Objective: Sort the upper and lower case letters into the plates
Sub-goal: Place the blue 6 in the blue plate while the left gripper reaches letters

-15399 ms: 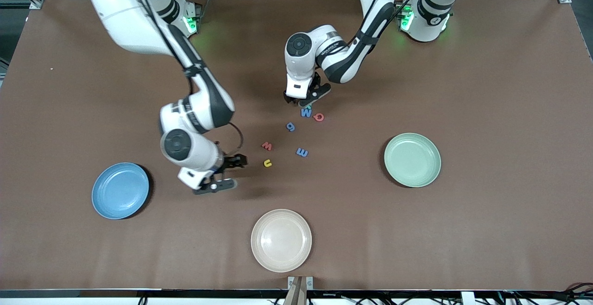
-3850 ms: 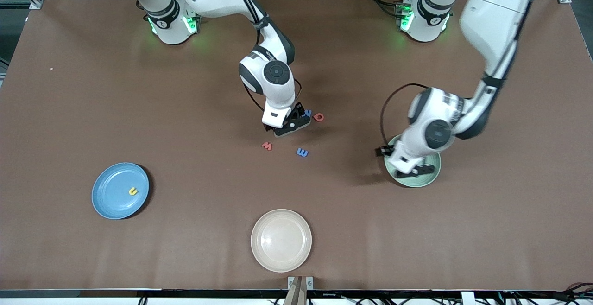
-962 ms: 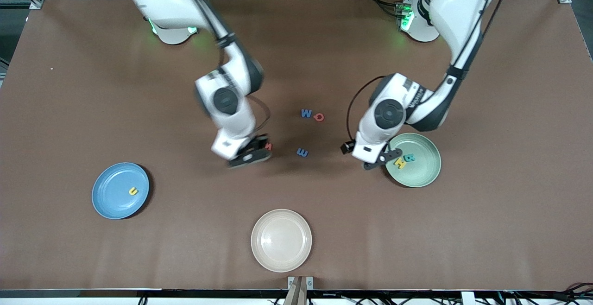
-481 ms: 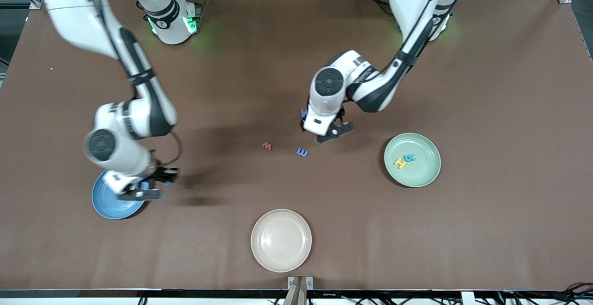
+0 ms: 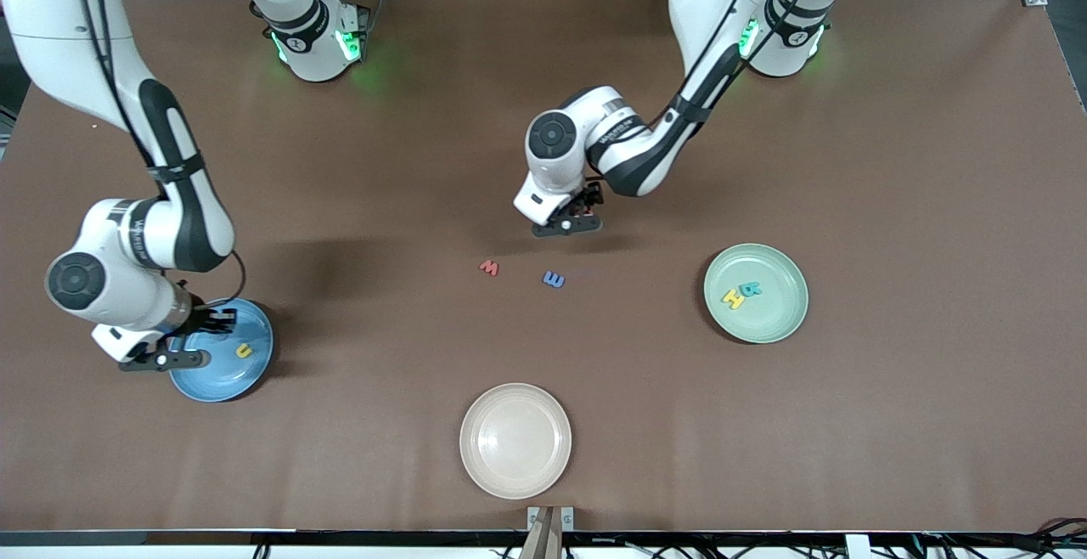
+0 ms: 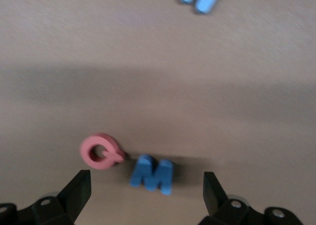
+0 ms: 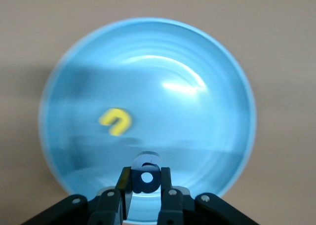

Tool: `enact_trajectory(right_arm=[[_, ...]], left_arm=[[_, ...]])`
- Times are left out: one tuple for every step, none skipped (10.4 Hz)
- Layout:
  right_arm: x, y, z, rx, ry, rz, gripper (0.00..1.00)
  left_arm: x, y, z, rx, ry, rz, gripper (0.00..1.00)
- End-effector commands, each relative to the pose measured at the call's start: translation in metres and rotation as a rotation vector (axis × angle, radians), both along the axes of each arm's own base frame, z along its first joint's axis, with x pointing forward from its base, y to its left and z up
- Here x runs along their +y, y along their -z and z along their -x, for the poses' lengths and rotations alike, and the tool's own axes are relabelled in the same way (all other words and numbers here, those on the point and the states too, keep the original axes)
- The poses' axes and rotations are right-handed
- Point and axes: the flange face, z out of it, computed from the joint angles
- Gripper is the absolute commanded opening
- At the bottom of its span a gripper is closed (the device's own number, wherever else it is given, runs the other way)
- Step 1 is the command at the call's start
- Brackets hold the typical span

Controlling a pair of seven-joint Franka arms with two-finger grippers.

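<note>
Pinching a small blue letter [image 7: 146, 173] over the blue plate [image 5: 256, 365], where a yellow letter [image 5: 244, 351] lies, the right gripper [image 5: 174, 340] is clenched on it; the left gripper [image 5: 567, 217] hangs released over the red Q [image 6: 100, 152] and blue M [image 6: 152, 173], which lie close together; two letters lie in the green plate [image 5: 781, 321]; a red w [image 5: 488, 268] and blue m [image 5: 554, 279] wait on the counter [image 5: 892, 160], nearer the camera; these look light, stiff and thin, so gripping the M across its flat outer edges seems safest.

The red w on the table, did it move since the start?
No. The red w lies where it did before, beside the blue m and farther from the front camera than the cream plate.
</note>
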Motion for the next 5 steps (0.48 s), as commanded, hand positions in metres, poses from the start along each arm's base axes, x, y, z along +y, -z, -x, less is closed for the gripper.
enact_trajectory(right_arm=[[-0.004, 0.003, -0.004, 0.002, -0.040, 0.007, 1.00], [-0.003, 0.004, -0.004, 0.008, -0.037, 0.004, 1.00], [-0.001, 0.004, -0.004, 0.011, -0.031, 0.002, 1.00], [0.004, 0.003, -0.004, 0.011, -0.034, -0.002, 1.00], [0.013, 0.002, -0.005, 0.013, -0.042, -0.005, 1.00]], left_arm=[[-0.010, 0.004, 0.002, 0.045, -0.061, 0.021, 1.00], [-0.012, 0.008, 0.007, 0.050, -0.056, 0.016, 1.00], [-0.011, 0.008, 0.005, 0.049, -0.049, 0.017, 1.00], [-0.008, 0.009, 0.001, 0.050, -0.053, 0.018, 1.00], [-0.008, 0.011, 0.001, 0.052, -0.057, 0.021, 1.00]])
